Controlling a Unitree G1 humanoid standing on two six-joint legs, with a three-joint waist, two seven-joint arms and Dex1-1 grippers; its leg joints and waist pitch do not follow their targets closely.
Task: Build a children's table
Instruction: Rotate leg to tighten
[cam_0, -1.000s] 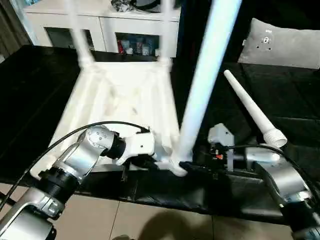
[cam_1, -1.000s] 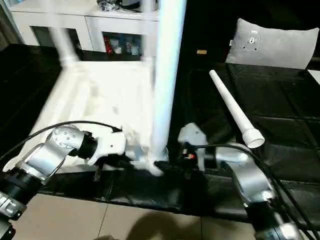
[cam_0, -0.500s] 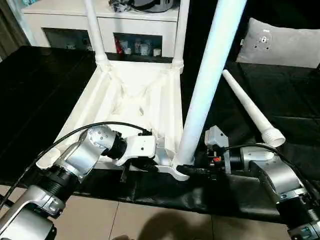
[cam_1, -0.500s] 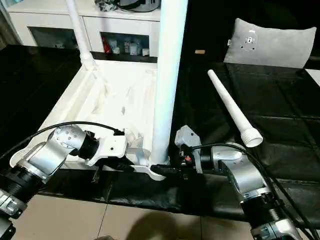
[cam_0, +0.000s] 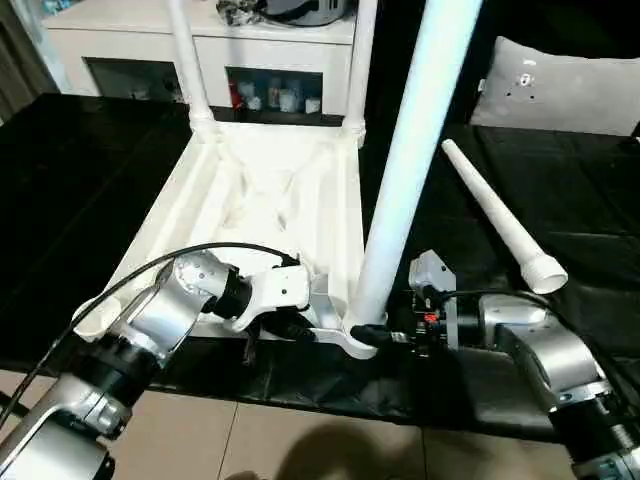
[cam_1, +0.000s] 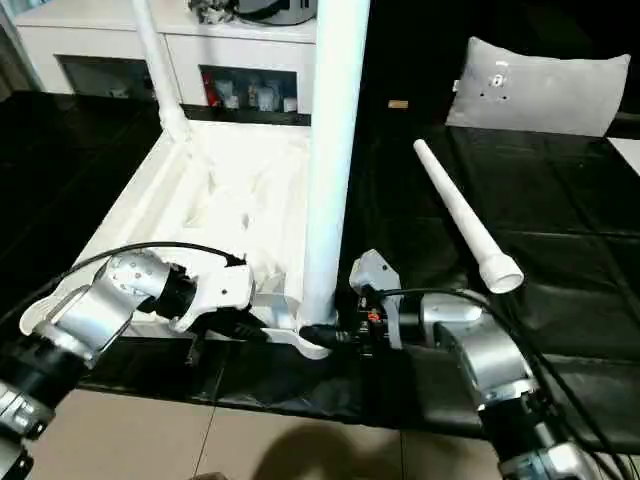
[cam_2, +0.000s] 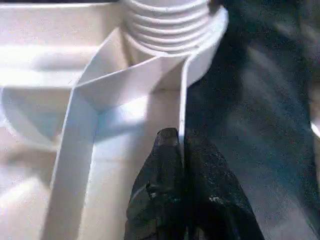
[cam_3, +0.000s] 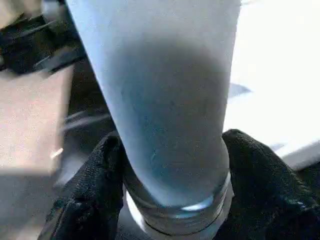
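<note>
While your left gripper (cam_2: 181, 150) pinched the tabletop (cam_0: 270, 190) wall, your right gripper (cam_3: 172, 165) clasped the near-right leg (cam_0: 405, 170) upright.

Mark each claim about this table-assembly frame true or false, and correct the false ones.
1. The right gripper clasps the base of the upright leg at the near corner socket. True.
2. The left gripper hangs open above the tabletop. False: its fingers pinch the thin wall of the tabletop.
3. One loose leg lies on the black surface. True.
4. All four legs stand in sockets. False: three stand, one lies loose.
5. The tabletop lies ribbed underside up. True.
</note>
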